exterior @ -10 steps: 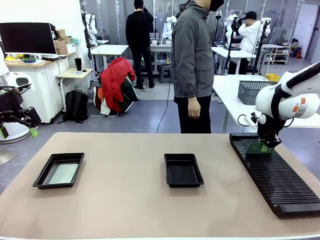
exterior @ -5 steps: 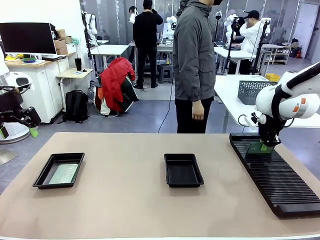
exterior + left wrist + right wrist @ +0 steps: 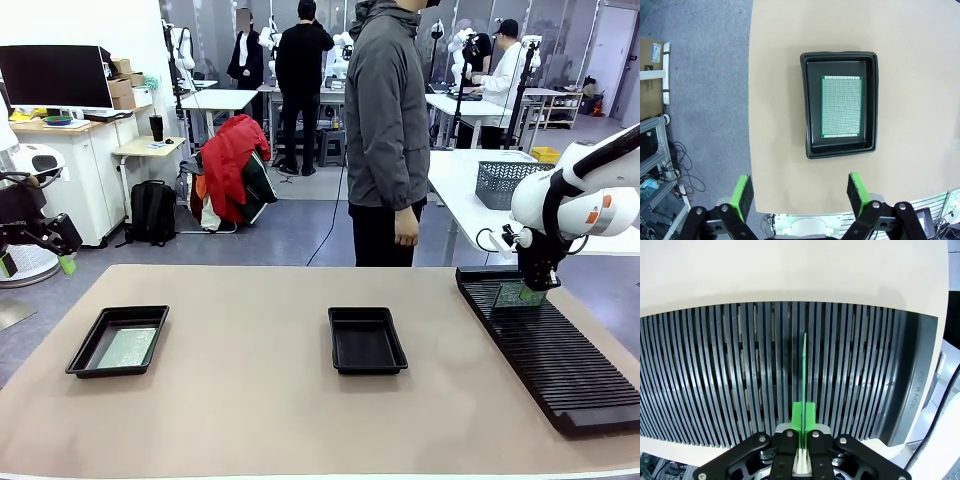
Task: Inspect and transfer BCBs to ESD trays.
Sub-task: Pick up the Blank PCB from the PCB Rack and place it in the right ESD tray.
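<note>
L hand spread wide, facing down, R hand clamped tight, pointing straight down

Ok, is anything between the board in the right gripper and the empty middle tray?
Nothing visible. The right gripper is shut on the board, held on edge at the far end of the rack. Bare table lies between the rack and the middle tray; the person stands beyond the far edge.

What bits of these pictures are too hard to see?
- Right wrist view: the held BCB in the right gripper stands edge-on, hiding its face.
- Front view: the slotted rack is cut off by the right edge.
- Front view: the trayed BCB is too small to inspect.
</note>
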Tool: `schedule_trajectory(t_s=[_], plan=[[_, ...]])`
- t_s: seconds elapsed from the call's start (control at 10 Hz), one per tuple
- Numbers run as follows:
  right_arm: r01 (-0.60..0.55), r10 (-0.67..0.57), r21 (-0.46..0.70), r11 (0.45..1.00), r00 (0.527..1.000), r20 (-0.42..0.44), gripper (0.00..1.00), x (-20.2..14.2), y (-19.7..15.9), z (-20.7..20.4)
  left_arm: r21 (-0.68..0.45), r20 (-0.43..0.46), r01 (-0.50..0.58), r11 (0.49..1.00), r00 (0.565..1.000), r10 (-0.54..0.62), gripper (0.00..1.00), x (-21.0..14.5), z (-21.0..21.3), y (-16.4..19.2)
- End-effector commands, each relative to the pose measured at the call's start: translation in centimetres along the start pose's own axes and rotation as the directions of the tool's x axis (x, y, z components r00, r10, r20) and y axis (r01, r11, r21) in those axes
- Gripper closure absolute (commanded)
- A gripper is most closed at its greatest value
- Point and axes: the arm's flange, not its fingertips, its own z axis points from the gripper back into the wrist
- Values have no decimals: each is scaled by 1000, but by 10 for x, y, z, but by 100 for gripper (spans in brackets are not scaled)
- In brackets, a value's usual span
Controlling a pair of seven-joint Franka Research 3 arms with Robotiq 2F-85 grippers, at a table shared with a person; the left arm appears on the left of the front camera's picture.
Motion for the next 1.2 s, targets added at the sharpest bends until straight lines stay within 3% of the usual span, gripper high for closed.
schedule_trajectory(t_s=[0.0,0.3,1.1], plan=[[18,-18,-10,1000,1000,-16,100,-1,2,8,-9,11,14,1000,1000,-13,0,0,-3,1],[13,-13,-30,999,1000,-24,100,1,10,45,-9,11,14,1000,1000,-13,0,0,-3,1],[17,-14,109,994,999,-30,100,23,34,251,-9,11,14,1000,1000,-13,0,0,-3,1]])
